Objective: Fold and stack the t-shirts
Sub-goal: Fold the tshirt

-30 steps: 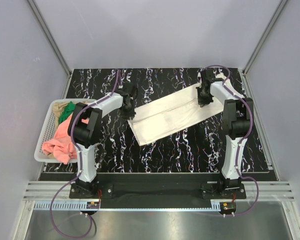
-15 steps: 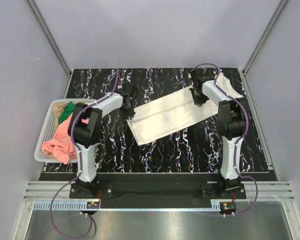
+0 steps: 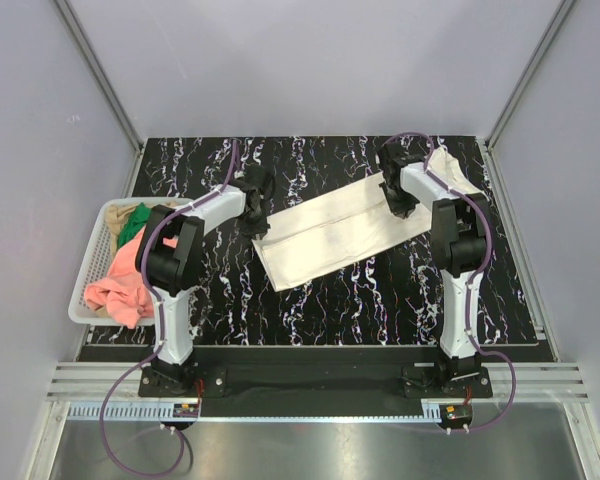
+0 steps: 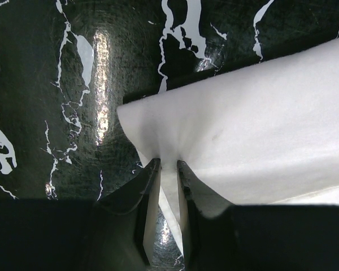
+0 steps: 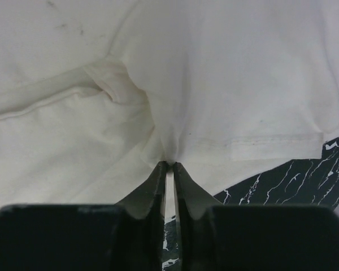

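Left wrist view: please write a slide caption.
Left gripper is at a corner of the cream-white t-shirt lying on the marbled table.

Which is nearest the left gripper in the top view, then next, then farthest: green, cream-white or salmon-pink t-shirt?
1. cream-white t-shirt, at the left gripper.
2. green t-shirt, left, far in the basket.
3. salmon-pink t-shirt, left, near end of it.

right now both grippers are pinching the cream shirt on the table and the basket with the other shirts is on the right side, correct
Not quite. The basket stands at the left edge of the table, beside the left arm, as the top view shows. And only the right gripper pinches the cream shirt; the left gripper is still part open at its corner.
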